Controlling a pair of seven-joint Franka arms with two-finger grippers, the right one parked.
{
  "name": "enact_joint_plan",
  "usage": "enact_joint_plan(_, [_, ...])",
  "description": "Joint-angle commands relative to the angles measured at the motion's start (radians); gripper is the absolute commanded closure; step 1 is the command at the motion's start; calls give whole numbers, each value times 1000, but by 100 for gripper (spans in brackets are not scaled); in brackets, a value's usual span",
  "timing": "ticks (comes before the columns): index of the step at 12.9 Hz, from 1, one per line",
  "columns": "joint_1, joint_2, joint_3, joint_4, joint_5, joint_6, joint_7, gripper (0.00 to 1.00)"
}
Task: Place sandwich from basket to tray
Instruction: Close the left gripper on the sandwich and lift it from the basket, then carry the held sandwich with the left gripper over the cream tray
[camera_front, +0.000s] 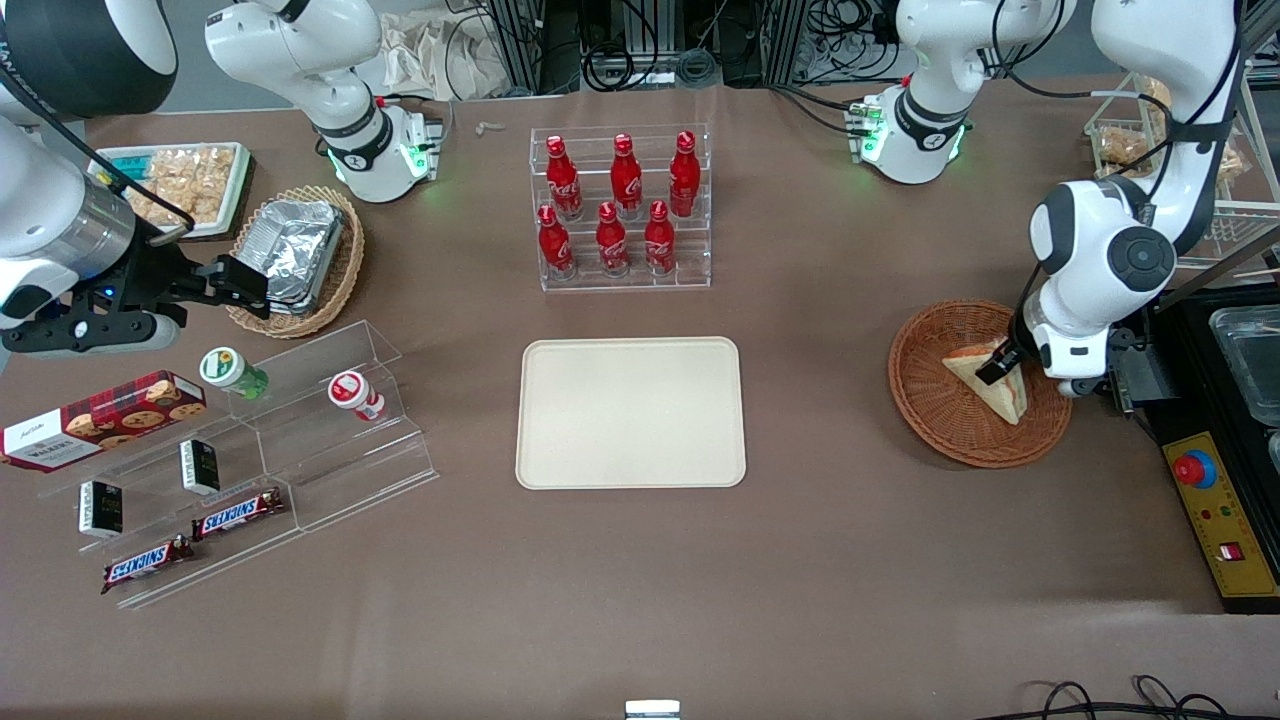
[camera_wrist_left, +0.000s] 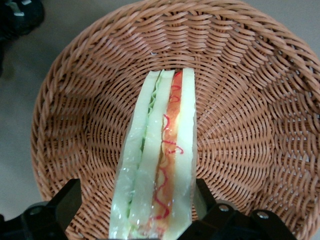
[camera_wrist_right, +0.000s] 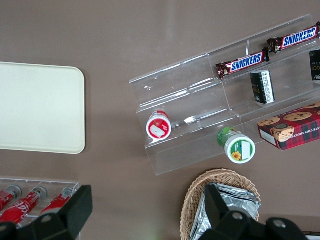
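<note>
Brown tabletop w/ bare tray (camera_front: 631, 413) mid-table, then basket (camera_front: 930, 400) toward working arm's end, where gripper (camera_wrist_left: 135, 210) straddles sandwich (camera_wrist_left: 159, 160), fingers (camera_wrist_left: 62, 200) open either side — front cam hides that gap.

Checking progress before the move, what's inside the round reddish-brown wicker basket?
Only the triangular white-bread sandwich lies in the reddish-brown wicker basket, with the left arm's hand open around it. The weave under the sandwich is hidden.

A brown tabletop (camera_front: 850, 560) fills the scene under even light. Farther from the front camera, black cables (camera_front: 640, 50) and metal framing (camera_front: 520, 40) crowd its edge.
</note>
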Motion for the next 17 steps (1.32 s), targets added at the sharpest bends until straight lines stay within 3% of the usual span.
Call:
enact_joint_plan(1, [4,33,-2,-16,28,71,-46,5])
enact_joint_plan(2, [1,39,-2,-13,28,80,-57,39])
enact_joint_plan(3, [1,37,-2,-8,28,80,-87,83])
enact_joint_plan(4, [1,31,-2,-7,28,79,-93,100])
enact_joint_plan(7, [0,13,-5,21,30,41,-81,100])
enact_joint_plan(9, [0,-31,-7,102,30,-132,-25,100])
enact_joint_plan(12, [-6,-44,-25,367,27,-529,17,100])
enact_joint_plan(17, [-14,-36,-184,757,19,-965,109,100])
